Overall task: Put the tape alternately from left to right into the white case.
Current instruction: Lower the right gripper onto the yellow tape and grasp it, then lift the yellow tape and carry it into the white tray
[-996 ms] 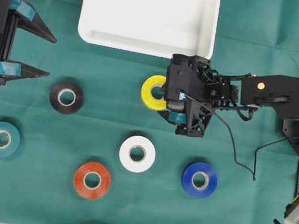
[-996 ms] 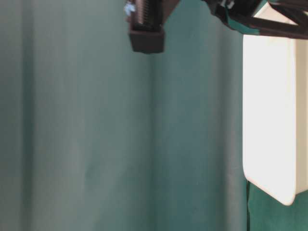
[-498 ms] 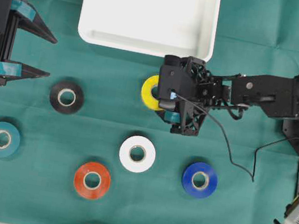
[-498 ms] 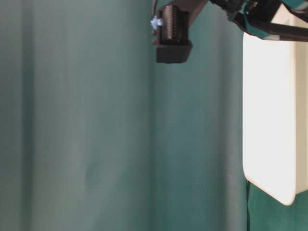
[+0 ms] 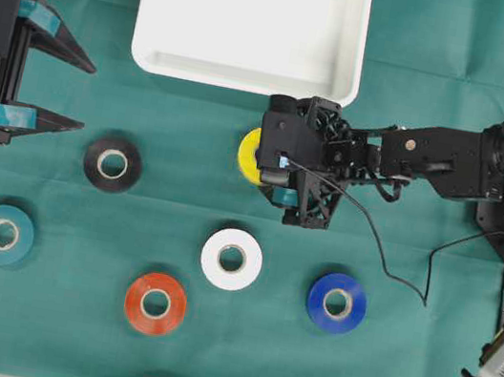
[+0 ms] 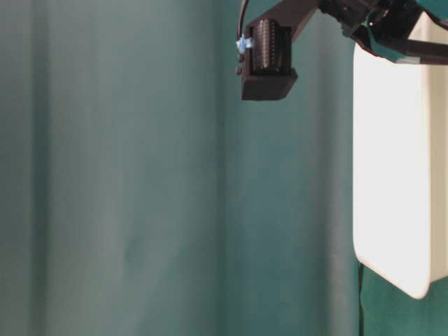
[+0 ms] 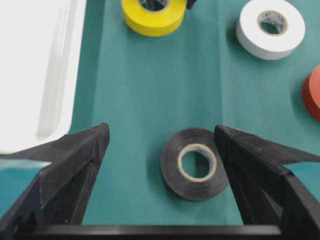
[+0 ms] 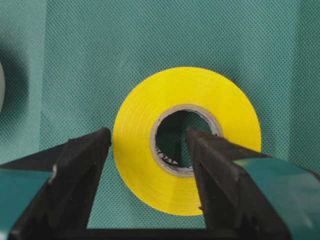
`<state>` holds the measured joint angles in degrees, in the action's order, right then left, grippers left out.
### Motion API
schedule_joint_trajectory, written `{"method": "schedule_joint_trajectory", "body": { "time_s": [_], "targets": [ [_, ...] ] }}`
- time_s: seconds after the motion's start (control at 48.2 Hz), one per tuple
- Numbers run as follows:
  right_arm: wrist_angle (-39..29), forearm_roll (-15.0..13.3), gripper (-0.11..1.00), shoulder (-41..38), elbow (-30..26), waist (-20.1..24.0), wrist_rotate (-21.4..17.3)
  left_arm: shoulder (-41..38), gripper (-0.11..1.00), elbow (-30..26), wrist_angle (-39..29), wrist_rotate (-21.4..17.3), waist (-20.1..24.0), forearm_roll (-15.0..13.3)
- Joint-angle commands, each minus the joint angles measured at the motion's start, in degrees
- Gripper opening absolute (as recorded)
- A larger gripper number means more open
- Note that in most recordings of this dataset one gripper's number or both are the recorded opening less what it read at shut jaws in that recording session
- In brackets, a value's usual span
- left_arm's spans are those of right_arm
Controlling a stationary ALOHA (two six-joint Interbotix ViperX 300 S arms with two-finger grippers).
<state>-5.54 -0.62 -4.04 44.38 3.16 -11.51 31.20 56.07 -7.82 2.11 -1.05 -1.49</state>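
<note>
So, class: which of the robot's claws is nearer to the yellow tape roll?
The right. The right claw straddles one side of the yellow tape roll, one finger in its core. The left claw waits far off at the table's left edge, nearer the black roll.

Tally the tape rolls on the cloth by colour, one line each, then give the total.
yellow roll: 1
black roll: 1
teal roll: 1
white roll: 1
red roll: 1
blue roll: 1
Total: 6 rolls, none in the white case.

Even bright light, soft shadows; table-level view blurred, white case [image 6: 392, 175] overexposed.
</note>
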Motion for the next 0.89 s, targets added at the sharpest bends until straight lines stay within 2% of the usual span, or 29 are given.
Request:
{"method": "schedule_joint_trajectory", "body": {
  "time_s": [0.0,0.083,0.207,0.249,0.56,0.871],
  "targets": [
    [0.35,-0.09,0.67,0.62,-0.79,0.09,-0.09,0.18,0.66,-0.62,0.35,0.09,-0.18,-0.18],
    [0.26,-0.18,0.58,0.44,-0.7,0.0,-0.09,0.26,0.66,-0.53,0.35,0.09,-0.18,-0.09],
    [0.09,-0.18,0.31,0.44,-0.88,0.0,-0.09,0.18,0.66,-0.35,0.35,0.09,-0.18,-0.09],
    [0.0,-0.18,0.26,0.35,-1.05,0.0,0.0,0.18,0.66,-0.35,0.44,0.09,-0.18,-0.18],
    [-1.85,-0.26,0.26,1.32,-2.72,0.26,0.09,0.26,0.66,-0.35,0.18,0.09,-0.18,-0.18],
    [-5.8,-0.26,0.26,9.32,-5.19,1.05,0.0,0.26,0.66,-0.09,0.18,0.09,-0.18,-0.18]
  ]
}}
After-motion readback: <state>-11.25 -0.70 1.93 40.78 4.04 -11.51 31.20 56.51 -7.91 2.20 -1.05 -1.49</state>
